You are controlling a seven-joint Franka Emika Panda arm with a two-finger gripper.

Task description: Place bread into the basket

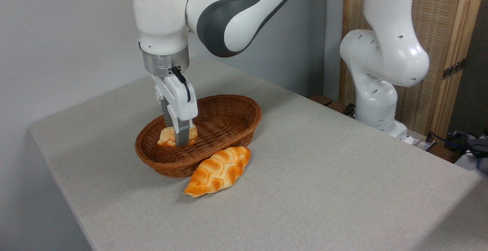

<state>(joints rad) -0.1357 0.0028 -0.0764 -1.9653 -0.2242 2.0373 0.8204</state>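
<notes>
The counter [305, 182] is covered with a plain grey cloth, so the objects on it stand out clearly and have nothing around them to catch on. The white arm [213, 10] reaches over from its base at the right and bends down, so that its wrist points straight down over the left part of the counter. This vertical pose makes sense, I think, because a thing can then be lowered into an open container from above without touching the sides.

The basket [236, 110] is an oval of brown wicker with flared walls, and it lies diagonally near the left edge of the counter. The braided loaf [217, 171] lies on the cloth just outside the basket, touching or almost touching its front wall. It is not the thing in hand.

The end effector [178, 138] hangs inside the left half of the basket, with its fingers opening to let go of the bread [167, 136]. The bread is a small pale bun, partly hidden by the front finger. It is inside the rim and low, close to the woven floor, but I cannot tell if it already rests there. In my judgement the grip should open fully only once the bun is fully supported, so it does not drop and roll.
</notes>
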